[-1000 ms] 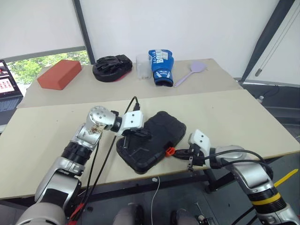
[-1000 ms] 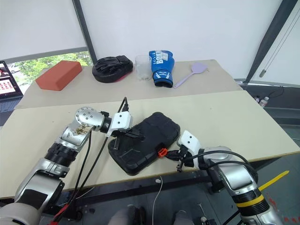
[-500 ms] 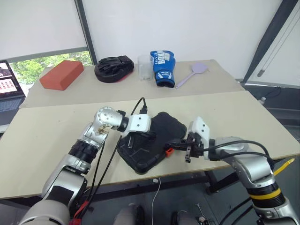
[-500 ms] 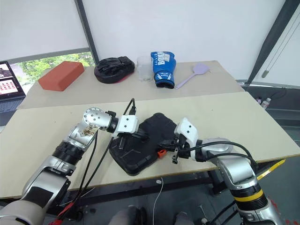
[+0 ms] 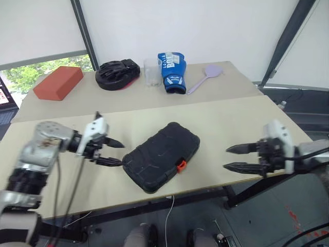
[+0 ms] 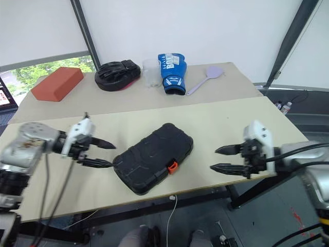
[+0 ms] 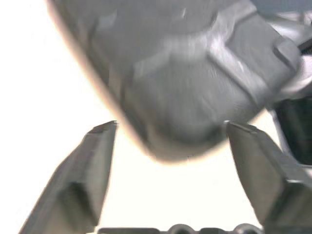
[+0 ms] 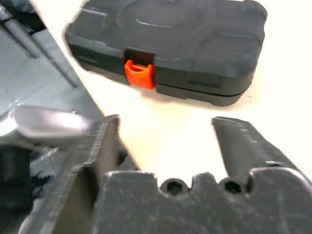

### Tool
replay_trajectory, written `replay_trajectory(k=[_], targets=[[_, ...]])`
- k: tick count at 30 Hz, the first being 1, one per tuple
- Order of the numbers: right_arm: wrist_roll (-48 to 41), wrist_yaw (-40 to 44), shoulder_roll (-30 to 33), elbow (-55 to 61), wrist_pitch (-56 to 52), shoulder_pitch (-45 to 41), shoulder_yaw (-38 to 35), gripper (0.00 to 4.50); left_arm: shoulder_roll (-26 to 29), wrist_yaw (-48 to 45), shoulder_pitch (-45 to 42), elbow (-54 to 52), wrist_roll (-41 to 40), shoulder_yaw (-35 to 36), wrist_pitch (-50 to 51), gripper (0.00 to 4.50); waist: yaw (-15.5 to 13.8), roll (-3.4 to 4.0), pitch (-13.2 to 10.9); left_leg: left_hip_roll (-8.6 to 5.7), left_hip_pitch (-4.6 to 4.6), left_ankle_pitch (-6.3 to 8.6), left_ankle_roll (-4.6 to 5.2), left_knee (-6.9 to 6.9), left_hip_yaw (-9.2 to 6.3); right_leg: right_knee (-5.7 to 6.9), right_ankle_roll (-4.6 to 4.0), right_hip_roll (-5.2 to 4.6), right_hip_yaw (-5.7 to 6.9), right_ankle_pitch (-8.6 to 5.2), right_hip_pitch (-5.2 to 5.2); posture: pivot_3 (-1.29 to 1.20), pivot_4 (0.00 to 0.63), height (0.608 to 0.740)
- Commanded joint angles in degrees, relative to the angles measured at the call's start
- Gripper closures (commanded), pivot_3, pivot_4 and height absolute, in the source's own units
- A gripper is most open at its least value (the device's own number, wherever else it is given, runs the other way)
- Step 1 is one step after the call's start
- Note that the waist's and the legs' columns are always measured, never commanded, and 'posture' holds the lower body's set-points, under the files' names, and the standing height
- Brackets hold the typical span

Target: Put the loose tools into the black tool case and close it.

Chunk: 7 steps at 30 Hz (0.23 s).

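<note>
The black tool case (image 5: 161, 161) lies shut on the near bench (image 5: 231, 123), lid down flat, its small orange latch (image 5: 181, 165) facing the front edge in the right wrist view (whether fully snapped home I cannot tell). Change since a second ago: both arms were then on the case, left claw pressing on the lid near its left corner and right claw at the latch, both closed; now both have drawn away to the sides. The left claw (image 5: 108, 153) hangs just off the case's left corner, fingers spread wide, empty, the lower fingertip near the shell but apparently clear of it. The right claw (image 5: 232, 157) stands well apart to the right of the case, over the bench's front edge, also wide and holding nothing. No loose tools lie on the bench around the case, so they are presumably inside. Judgement: pulling back with open claws from a closed case reads as part of the closing step; whether the latch still has to be snapped shut I cannot tell. Untouched on the far bench: red block (image 5: 58, 82), black padded mitt (image 5: 117, 73), clear cup (image 5: 150, 72), blue boxing glove (image 5: 172, 72), lilac spatula (image 5: 206, 76).
</note>
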State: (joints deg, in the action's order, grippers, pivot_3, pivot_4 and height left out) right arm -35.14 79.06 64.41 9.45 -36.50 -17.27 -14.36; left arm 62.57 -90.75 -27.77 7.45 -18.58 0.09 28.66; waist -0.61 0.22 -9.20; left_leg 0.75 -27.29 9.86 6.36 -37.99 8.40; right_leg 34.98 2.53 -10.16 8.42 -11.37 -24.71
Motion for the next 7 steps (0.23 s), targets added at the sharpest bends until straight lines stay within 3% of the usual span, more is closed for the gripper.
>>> replay_trajectory(k=[1, 7], targets=[[0.8, 6.6, 2.3, -6.1, 6.1, -3.7, -0.2, 0.04, 5.5, -0.8, 5.1, -2.9, -4.8, 9.7, 3.6, 0.0, -0.1, 0.0, -0.1, -0.01, -0.04, 0.01, -0.01, 0.02, 0.03, -0.03, 0.03, -0.06, -0.01, 0.02, -0.04, 0.0, 0.15, 0.718], [2.2, 6.3, -0.8, -9.6, 7.5, -8.2, 4.6, 0.04, 4.6, 3.1, 14.4, -11.0, -9.6, 17.7, 6.7, 0.0, -0.6, 0.15, -0.2, -0.03, -0.2, -0.02, -0.08, 0.26, 0.08, -0.08, 0.07, -0.27, -0.31, 0.05, -0.29, 0.0, 0.15, 0.718]])
